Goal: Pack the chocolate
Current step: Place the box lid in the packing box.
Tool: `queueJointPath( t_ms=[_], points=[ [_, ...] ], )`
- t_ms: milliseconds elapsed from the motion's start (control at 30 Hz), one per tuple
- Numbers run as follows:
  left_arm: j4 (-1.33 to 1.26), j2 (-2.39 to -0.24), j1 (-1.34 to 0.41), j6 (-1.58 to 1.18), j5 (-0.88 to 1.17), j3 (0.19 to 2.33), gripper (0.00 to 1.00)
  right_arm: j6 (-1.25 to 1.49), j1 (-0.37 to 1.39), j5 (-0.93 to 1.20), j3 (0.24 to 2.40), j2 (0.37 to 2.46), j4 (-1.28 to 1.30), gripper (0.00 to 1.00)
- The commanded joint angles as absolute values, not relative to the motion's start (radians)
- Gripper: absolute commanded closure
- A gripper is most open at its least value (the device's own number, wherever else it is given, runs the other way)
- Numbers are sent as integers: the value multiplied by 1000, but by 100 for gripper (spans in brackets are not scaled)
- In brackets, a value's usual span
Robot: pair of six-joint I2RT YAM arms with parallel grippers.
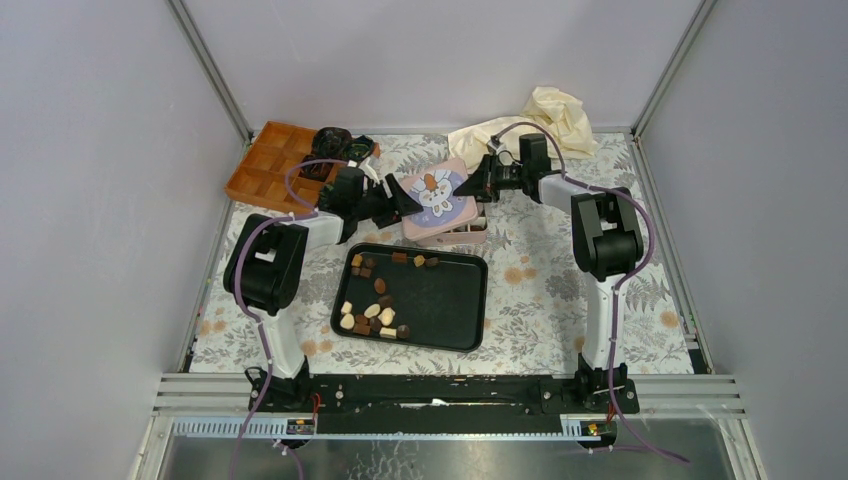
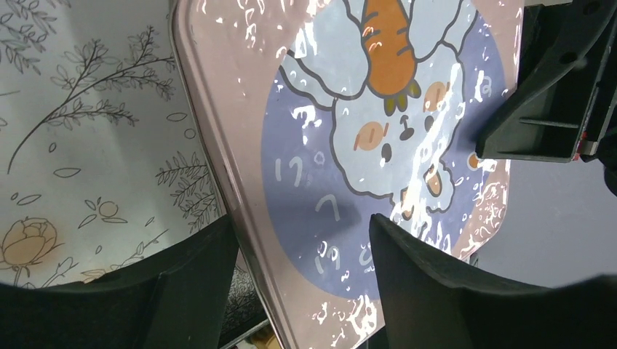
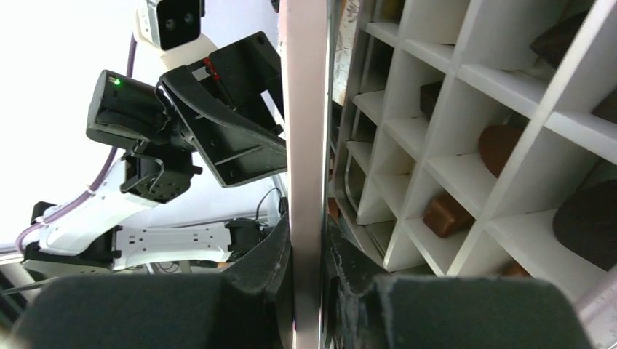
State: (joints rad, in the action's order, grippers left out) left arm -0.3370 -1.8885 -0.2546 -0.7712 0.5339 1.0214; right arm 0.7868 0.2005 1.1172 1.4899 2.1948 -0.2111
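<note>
Several dark, light brown and cream chocolate pieces [image 1: 372, 310] lie on a black tray [image 1: 450, 320]. More chocolate [image 3: 445, 214] sits in the white dividers of a box [image 3: 451, 131], which shows under the lid in the top view as the box [image 1: 468, 233]. A pink rabbit-print lid [image 1: 436, 195] is tilted over that box. My right gripper [image 1: 470, 187] is shut on the lid's right edge [image 3: 305, 131], pinched at the right gripper [image 3: 309, 233]. My left gripper [image 2: 298, 225] is open and straddles the left edge of the lid [image 2: 378, 131], with a gap at each finger.
An orange compartment tray [image 1: 262, 165] and crumpled dark paper cups [image 1: 335, 140] lie at the back left. A cream cloth [image 1: 540, 115] is bunched at the back right. Grey walls close in the flowered table on three sides.
</note>
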Motion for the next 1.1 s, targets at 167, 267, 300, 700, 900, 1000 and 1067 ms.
queueJointPath(
  t_ms=[167,267,300,700,900,1000,1067],
  points=[
    [-348,-1890,-254,-767,533,1023,32,613,173,1045,1556,2182,-24,89],
    [-347,-1906,-254,-768,542,1035,34,573,166,1026,1555,2178,30,87],
    [-347,-1911,-255,-770,546,1039,34,556,166,1019,1553,2176,46,87],
    [-263,-1942,-258,-736,533,1107,42,447,164,950,1588,2172,136,68],
    [-186,-1973,-261,-706,522,1177,44,346,164,887,1622,2160,231,58],
    [-148,-1989,-260,-690,517,1212,44,315,164,864,1633,2154,259,55],
    [-126,-1998,-261,-677,513,1236,45,286,164,843,1645,2152,283,54]
  ],
)
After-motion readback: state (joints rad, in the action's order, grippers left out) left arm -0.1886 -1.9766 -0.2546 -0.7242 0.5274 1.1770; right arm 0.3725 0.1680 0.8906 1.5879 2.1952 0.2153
